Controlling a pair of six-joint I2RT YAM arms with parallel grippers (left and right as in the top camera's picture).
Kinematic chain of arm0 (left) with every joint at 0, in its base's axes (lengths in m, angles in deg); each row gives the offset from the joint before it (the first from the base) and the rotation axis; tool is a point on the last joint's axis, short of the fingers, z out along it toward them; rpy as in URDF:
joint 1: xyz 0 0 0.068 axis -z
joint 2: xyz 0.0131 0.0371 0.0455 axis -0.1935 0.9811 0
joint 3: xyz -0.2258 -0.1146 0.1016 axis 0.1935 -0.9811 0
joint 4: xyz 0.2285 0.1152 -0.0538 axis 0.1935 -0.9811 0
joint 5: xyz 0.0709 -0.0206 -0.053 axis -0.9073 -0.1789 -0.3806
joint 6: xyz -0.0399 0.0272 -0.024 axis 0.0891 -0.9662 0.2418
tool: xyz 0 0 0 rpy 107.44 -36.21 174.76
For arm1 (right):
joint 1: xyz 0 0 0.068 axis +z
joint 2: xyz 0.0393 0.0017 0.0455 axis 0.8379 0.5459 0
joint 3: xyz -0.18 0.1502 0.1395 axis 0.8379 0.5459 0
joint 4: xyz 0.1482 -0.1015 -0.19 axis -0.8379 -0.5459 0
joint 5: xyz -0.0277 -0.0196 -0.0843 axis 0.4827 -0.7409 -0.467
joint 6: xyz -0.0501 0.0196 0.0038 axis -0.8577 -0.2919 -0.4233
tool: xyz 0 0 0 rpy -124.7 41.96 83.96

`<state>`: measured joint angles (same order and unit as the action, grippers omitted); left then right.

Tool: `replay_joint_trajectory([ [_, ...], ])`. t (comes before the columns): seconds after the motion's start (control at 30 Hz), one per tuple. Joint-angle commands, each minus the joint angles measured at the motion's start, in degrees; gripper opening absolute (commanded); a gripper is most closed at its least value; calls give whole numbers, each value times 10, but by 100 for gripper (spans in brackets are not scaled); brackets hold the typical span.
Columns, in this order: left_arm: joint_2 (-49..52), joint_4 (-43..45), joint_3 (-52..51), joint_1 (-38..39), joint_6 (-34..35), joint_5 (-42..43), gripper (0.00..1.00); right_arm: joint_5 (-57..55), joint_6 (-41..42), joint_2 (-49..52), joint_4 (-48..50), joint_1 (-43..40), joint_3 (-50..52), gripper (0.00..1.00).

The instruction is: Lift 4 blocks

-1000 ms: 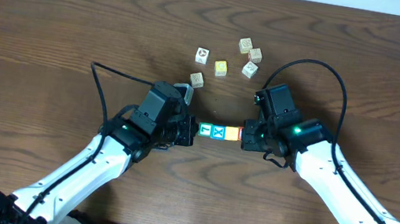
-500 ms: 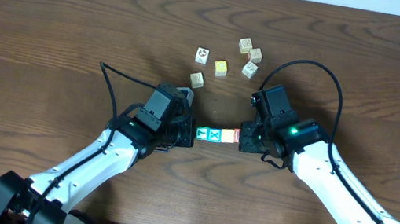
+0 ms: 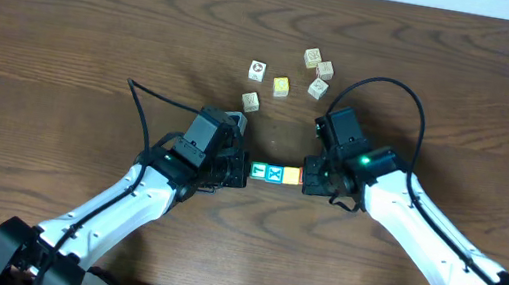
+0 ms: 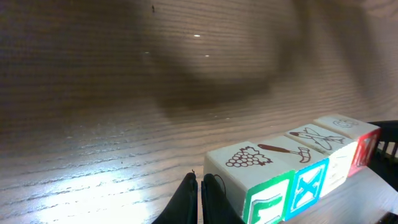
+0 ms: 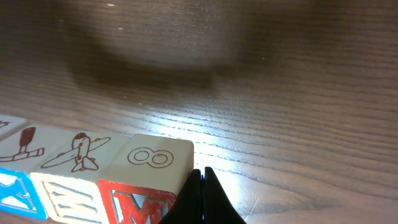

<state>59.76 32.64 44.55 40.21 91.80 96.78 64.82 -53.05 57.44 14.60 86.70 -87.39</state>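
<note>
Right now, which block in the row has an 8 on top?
The red M block, at the end of the row beside the right hand. Its neighbour has a plane on top instead.

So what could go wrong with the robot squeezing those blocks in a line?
The row of blocks is held only by the left gripper and right gripper pushing on its ends, so the middle ones could buckle and drop. Each shut gripper is just a thin tip, like the one against the red M block, so it might slip off.
</note>
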Motion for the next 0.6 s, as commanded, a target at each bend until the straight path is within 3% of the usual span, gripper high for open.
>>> replay_joint_trajectory([
  [0.0,-3,21,33,28,-9,74,7,118,1,6,14,31,-23,1],
  [0.57,38,21,33,28,-9,73,7,118,1,27,23,31,-23,1],
])
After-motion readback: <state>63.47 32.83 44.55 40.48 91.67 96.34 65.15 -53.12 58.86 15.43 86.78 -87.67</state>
